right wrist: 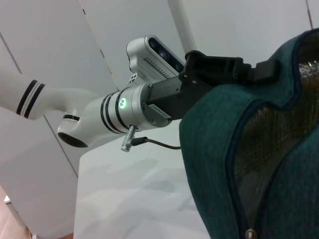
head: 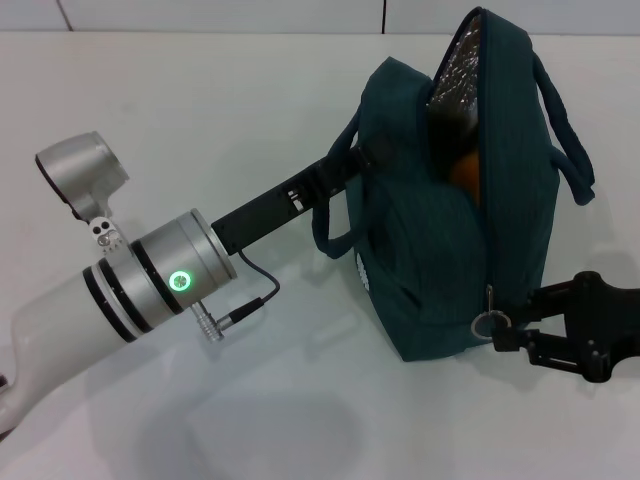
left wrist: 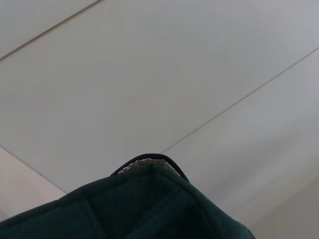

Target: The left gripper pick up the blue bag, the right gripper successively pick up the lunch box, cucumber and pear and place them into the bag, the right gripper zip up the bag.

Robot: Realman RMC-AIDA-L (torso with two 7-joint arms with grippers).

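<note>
1. Gripping the blue bag (head: 440, 250) by its upper side near one handle, the left tool (head: 365, 155) is clenched on the fabric, its arm reaching in from 8 o'clock in the head view.
2. At 4 o'clock, the right tool (head: 500, 325) meets the zipper pull (head: 483, 323) at the bag's lower end; whether it pinches the ring, I cannot tell.
3. The bag's mouth gapes open, showing silver lining (head: 455, 70) and something orange (head: 465, 170) inside.
4. Below lies a plain white counter (head: 200, 120), with pale wall panels (right wrist: 60, 59) behind.
</note>
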